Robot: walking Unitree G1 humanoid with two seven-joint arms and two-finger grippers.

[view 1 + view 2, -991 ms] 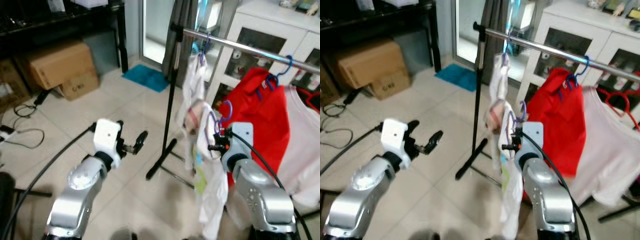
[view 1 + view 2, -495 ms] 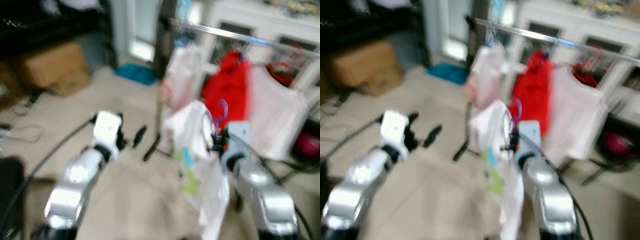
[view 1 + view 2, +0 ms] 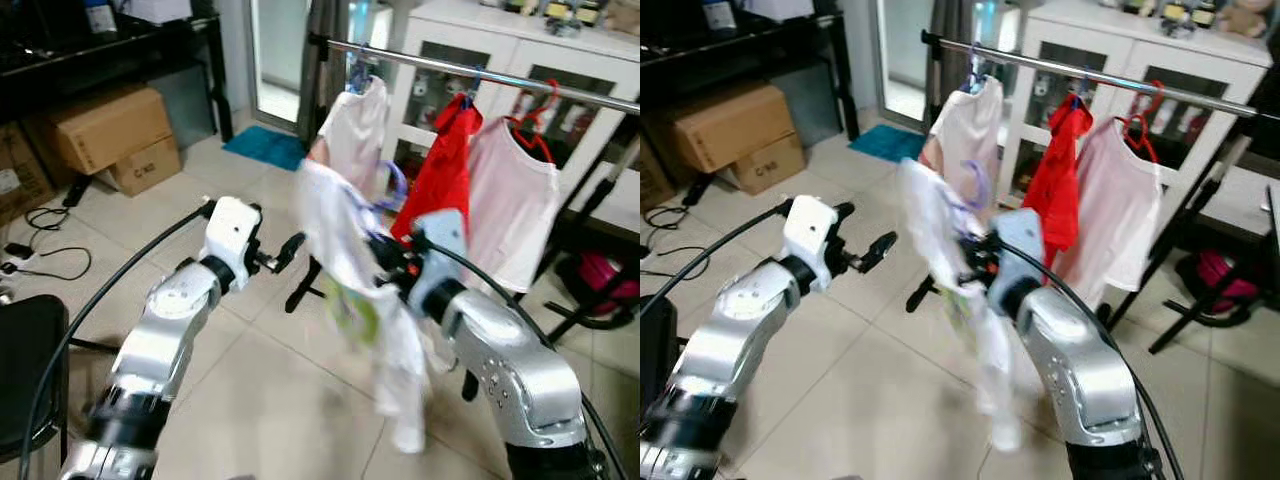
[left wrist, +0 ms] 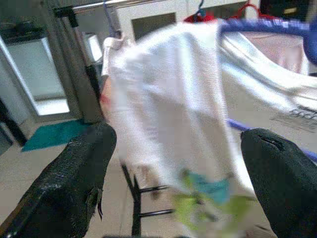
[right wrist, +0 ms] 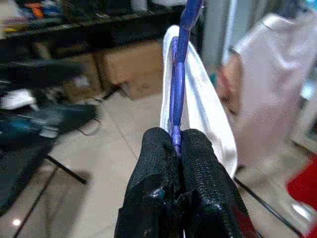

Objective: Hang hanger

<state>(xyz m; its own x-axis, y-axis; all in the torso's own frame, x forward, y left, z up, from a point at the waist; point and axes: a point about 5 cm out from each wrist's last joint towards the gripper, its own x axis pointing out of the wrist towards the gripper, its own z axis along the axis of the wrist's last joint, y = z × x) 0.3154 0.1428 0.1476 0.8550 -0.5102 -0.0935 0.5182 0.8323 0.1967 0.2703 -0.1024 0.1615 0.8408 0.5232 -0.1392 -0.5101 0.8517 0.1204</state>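
1. Purple hanger [image 5: 177, 94] w/ white garment [image 3: 355, 290] draped on it, held up in mid-air in front of the robot, below the clothes rail [image 3: 480, 75] and not on it; hook [image 3: 395, 185] curls up near the hung clothes.
2. R gripper [image 5: 178, 148] clamped tight on the hanger's purple bar, fingers pressed together around it; garment hangs down past the R arm, blurred.
3. L gripper [image 3: 285, 252] raised beside the garment, fingers spread apart w/ nothing between them; wrist view looks straight at the white cloth through the gap.
4. Rail is a chrome bar on a black stand [image 3: 318, 160]; on it hang a pale pink top [image 3: 352, 130], red garment [image 3: 445, 165] and white/pink tee [image 3: 510, 200] on a red hanger.
5. Floor [image 3: 260, 400]: light beige tiles, glossy.
6. Room: white glass-door cabinet [image 3: 500, 40] behind the rail, teal mat [image 3: 265, 147] by a doorway, cardboard boxes [image 3: 105, 130] under a dark shelf, black cables [image 3: 40, 260] on the floor, black chair seat [image 3: 25, 370] at robot's L.
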